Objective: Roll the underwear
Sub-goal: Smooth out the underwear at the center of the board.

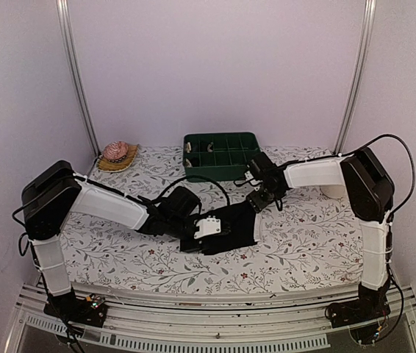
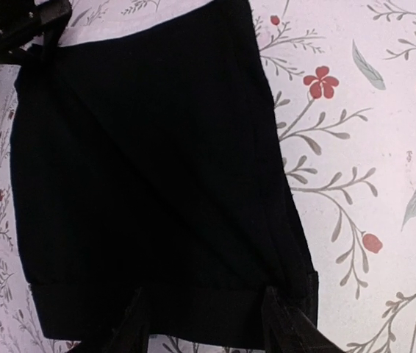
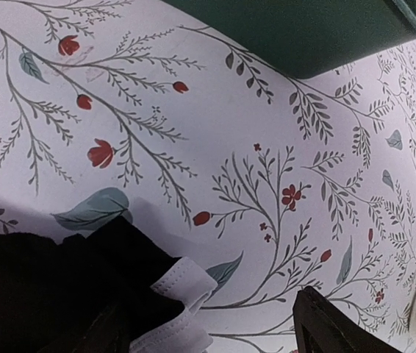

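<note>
Pale, matte walls (image 1: 215, 66) on three sides, with slim metal posts in the back corners. Below them, a table (image 1: 311, 239) under a smooth white cloth printed with thin grey twigs, grey-green leaves and small red flowers. At the rear centre, a dark green plastic tray (image 1: 215, 174), rectangular and split into compartments. At the rear left, a small woven straw basket (image 1: 128, 159) with something pink and rounded in it.

Mid-table, lying flat: underwear (image 1: 234, 224), black soft knit, roughly a rectangle with faint lengthwise ribbing. White waistband (image 2: 149, 18) along the right edge, folded double hem (image 2: 156, 312) along the left edge.

Left gripper (image 2: 208, 329): about half open, nothing pinched that can be seen. Black fingers (image 2: 136, 329) wide apart over the left hem, with flat fabric spanning the gap between them. Cannot tell whether touching the cloth or just above it, tips being out of the left wrist view.

Right gripper (image 3: 208, 340): spread wide, no grip visible. One dark finger (image 3: 329, 323) over bare tablecloth, the other lost against the black fabric. Between them, the far right corner of the garment, bunched, with a curl of white waistband turned up.

Garment therefore directly beneath both grippers: near left edge under the left one, far right waistband corner under the right one. Green tray close behind that corner, not touching it.
</note>
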`<state>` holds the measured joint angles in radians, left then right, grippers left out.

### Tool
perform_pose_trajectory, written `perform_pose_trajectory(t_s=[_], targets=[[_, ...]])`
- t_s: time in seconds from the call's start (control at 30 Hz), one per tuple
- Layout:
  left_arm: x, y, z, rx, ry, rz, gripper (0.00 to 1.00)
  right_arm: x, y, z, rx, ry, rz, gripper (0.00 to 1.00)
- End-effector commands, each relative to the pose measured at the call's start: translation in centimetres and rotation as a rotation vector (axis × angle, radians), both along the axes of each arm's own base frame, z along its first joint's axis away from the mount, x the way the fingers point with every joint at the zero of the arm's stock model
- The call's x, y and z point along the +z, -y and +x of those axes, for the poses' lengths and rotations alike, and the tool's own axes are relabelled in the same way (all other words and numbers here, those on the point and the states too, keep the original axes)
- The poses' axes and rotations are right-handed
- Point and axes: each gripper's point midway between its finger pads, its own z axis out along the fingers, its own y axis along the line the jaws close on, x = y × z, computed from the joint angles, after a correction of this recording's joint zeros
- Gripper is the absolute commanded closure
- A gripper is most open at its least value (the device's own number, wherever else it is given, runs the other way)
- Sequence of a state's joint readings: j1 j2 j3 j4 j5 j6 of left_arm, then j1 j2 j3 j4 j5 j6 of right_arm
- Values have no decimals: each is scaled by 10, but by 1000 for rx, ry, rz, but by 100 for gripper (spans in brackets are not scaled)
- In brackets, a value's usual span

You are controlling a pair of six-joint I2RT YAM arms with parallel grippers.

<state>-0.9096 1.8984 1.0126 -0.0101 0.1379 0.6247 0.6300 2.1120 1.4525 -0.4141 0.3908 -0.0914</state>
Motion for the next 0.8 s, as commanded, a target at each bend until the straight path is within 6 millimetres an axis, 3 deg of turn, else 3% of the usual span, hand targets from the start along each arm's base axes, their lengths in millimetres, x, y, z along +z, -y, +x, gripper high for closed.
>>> perform_pose_trajectory(t_s=[0.0, 0.1, 0.3, 0.43, 0.57, 0.67, 0.77], targets=[[-23, -18, -11, 24, -32, 104, 42, 40, 0, -23, 19, -34, 79, 19], [-17, -16, -7, 37, -26, 92, 35, 72, -4, -46, 34, -5, 124, 16], [-4, -12, -3, 47, -16, 70, 20, 84, -3, -98, 31, 15, 109, 12], [11, -9, -3, 37, -15, 43, 16, 59, -11, -144, 87, -33, 86, 15], [20, -8, -5, 27, -15, 23, 15, 40, -21, -174, 128, -63, 67, 20], [21, -7, -6, 25, -20, 15, 15, 30, -28, -188, 149, -95, 87, 25], [18, -7, -8, 21, -30, 15, 15, 19, -24, -189, 133, -100, 64, 29]])
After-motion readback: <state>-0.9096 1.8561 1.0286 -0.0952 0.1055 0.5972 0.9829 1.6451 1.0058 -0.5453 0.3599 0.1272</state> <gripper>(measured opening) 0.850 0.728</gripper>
